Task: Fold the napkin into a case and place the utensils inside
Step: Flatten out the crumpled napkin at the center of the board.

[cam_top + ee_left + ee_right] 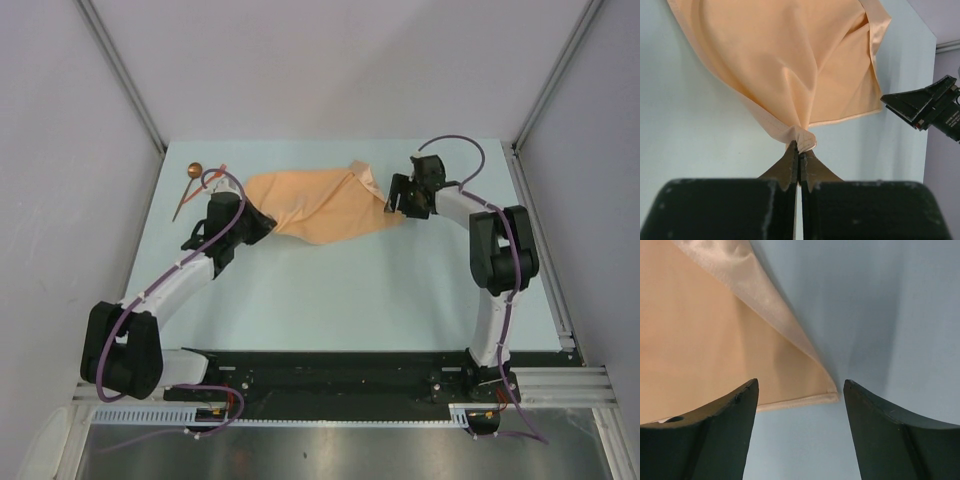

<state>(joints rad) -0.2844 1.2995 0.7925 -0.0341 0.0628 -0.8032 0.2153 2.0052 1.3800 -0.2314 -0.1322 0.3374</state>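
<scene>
Left gripper tight on a napkin corner; right gripper wide apart (empty), seemingly just over another corner.

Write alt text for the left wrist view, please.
The shut left hand pinches one corner of the tan-orange napkin, which spreads away over the pale table. The right hand shows at the right edge, near the napkin.

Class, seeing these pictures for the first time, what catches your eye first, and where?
The rumpled tan-orange napkin lies central on the pale table. The left gripper is shut on one bunched corner; the right gripper stands open at the opposite corner. A spoon lies far left.
</scene>
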